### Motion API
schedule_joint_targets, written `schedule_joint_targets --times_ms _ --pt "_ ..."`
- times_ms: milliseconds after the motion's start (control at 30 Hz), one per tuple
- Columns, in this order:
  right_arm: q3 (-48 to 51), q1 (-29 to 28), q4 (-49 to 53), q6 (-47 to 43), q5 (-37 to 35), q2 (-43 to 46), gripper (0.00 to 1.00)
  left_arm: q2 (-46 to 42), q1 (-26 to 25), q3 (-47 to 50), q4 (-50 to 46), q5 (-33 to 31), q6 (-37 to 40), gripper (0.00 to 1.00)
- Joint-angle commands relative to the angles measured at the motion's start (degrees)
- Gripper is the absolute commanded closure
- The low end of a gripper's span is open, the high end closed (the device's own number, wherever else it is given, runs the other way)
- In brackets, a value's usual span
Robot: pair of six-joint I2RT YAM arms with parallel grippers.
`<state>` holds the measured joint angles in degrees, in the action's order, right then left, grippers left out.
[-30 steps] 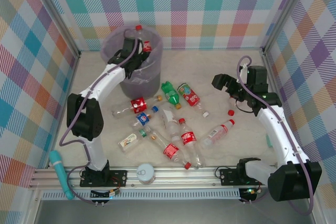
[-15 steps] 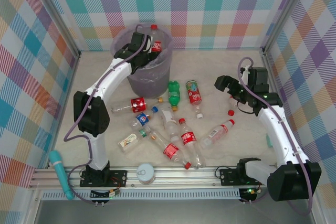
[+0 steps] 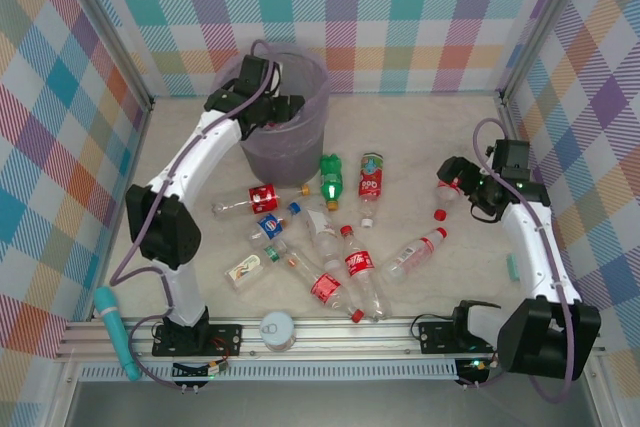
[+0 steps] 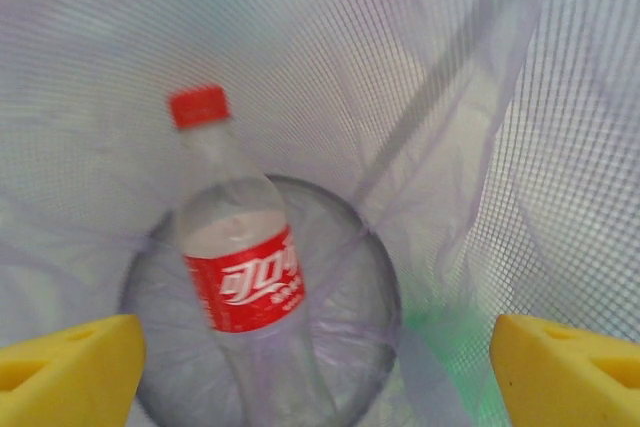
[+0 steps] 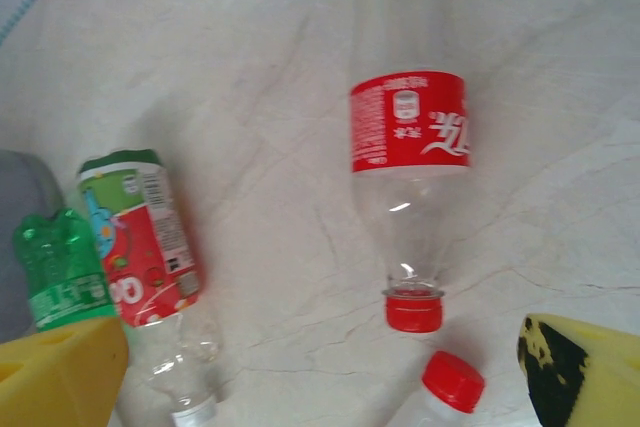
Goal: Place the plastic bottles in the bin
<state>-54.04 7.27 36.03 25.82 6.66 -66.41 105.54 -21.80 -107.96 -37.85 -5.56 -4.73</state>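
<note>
Left wrist view: left gripper [image 4: 318, 372] gaped empty above a bottle [image 4: 240, 277] in the bin [image 3: 285, 152]; careless withdrawal could snag the bag [image 4: 100, 67].

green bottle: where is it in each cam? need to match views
Top external: green bottle at centre, just in front of the bin.
Right wrist: lower left, by the edge.
Left wrist: camera looks down into the bin.
Shared landmark: red-labelled white-capped bottle, lying beside it on its right in both.

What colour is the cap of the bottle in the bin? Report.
Red cap, clearest in left wrist view.
</note>
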Motion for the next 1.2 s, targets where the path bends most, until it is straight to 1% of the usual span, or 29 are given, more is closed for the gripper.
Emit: schedule_joint_targets --times_ms 0,133,267,300,400,433,500,567,633,733,900,1067,1167 --pt "2.3 0.7 -0.6 -1.1 -1.4 -3.3 0.0 -7.6 0.8 -1.8 -0.2 -6.4 2.6 0.1" --pt "3.8 0.7 -4.0 -0.3 -1.5 -9.3 0.03 -13.5 0.7 -0.1 0.0 -8.1 2.4 0.1" --pt "4.9 0.6 -8.1 0.5 -2.4 -13.7 0.03 -23.5 -0.3 8.3 1.3 -8.5 -1.2 0.11" --pt "4.9 0.6 -9.2 0.6 -2.7 -14.7 0.03 -26.9 -1.1 12.1 2.3 -7.7 -2.9 0.13" --pt "3.9 0.4 -13.0 1.2 -2.4 -18.4 0.03 -34.0 -3.4 21.1 4.7 -1.1 -7.3 0.16" --pt "3.7 0.3 -14.0 1.5 -2.3 -19.9 0.03 -35.1 -4.4 22.7 4.1 0.6 -8.3 0.16" --pt "3.4 -0.1 -15.2 1.9 -2.3 -22.8 0.03 -36.7 -6.4 24.4 2.0 1.7 -9.6 0.14" --pt "3.3 -0.2 -16.0 2.1 -2.5 -25.5 0.06 -38.5 -7.6 27.0 1.9 2.5 -11.6 0.13" --pt "2.0 -0.3 -15.2 1.6 -1.6 -27.1 0.12 -40.5 -7.9 30.7 4.4 4.6 -14.2 0.12" --pt "2.2 -0.4 -15.5 1.8 -1.6 -26.5 0.19 -41.1 -7.9 33.6 7.1 7.9 -17.0 0.13" --pt "3.2 -0.4 -15.9 1.5 -0.8 -24.8 0.3 -39.1 -8.3 35.8 11.9 13.2 -21.5 0.13" --pt "4.5 -0.7 -15.8 1.3 2.3 -18.8 0.33 -36.9 -9.0 36.3 17.7 16.7 -26.2 0.12" --pt "4.7 -2.2 -16.1 0.8 7.2 -14.5 0.35 -35.8 -9.0 37.8 24.5 19.4 -30.5 0.12"
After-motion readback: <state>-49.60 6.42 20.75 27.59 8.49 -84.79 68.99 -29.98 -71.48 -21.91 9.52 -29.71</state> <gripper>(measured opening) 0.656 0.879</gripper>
